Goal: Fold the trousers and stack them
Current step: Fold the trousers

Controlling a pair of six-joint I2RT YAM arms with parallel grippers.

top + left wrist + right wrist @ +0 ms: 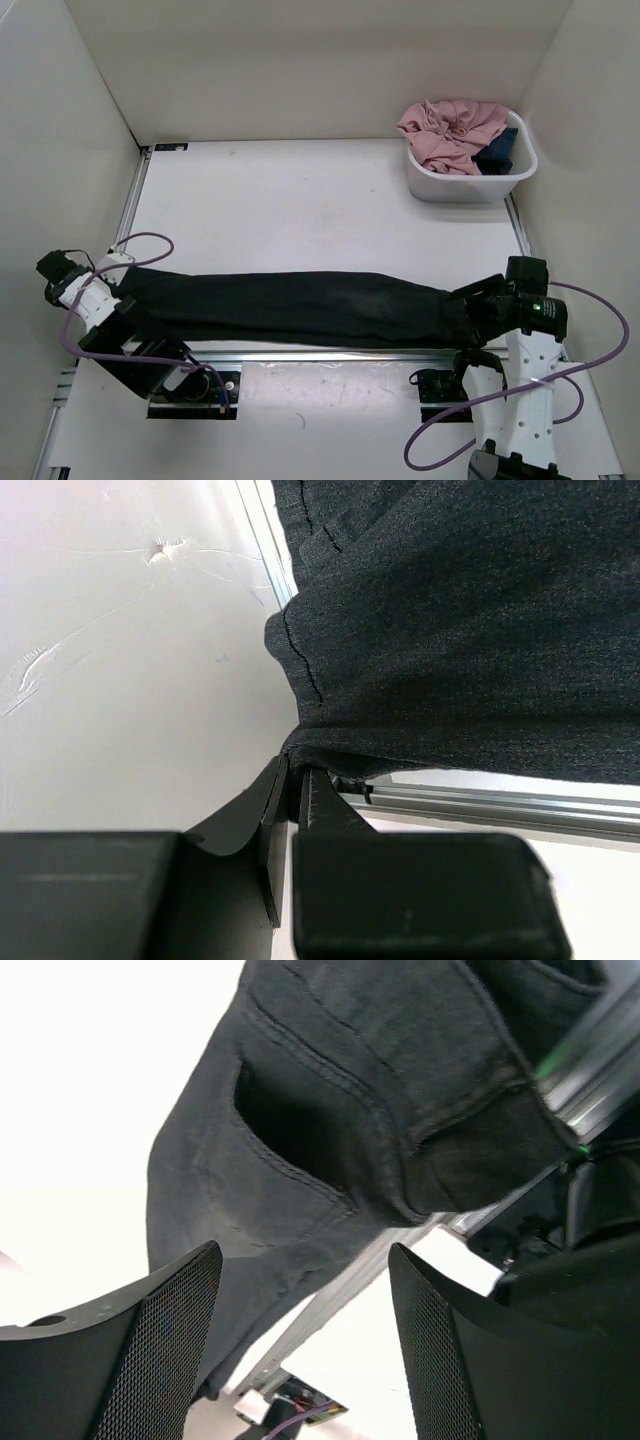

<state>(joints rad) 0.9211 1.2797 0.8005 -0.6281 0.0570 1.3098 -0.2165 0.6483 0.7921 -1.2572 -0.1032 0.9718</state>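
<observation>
The black trousers lie stretched out in a long band along the near edge of the table, waist end to the right. My left gripper is at their left end, shut on the edge of the cloth; in the left wrist view its jaws pinch the hem. At the right end, by the waist, my right gripper stands open. In the right wrist view the mesh fingers are wide apart, and the pocketed waist part hangs just beyond the tips, not gripped.
A white tub stands at the back right with a pink garment and a small dark blue garment in it. An aluminium rail runs along the table's near edge under the trousers. White walls close in both sides.
</observation>
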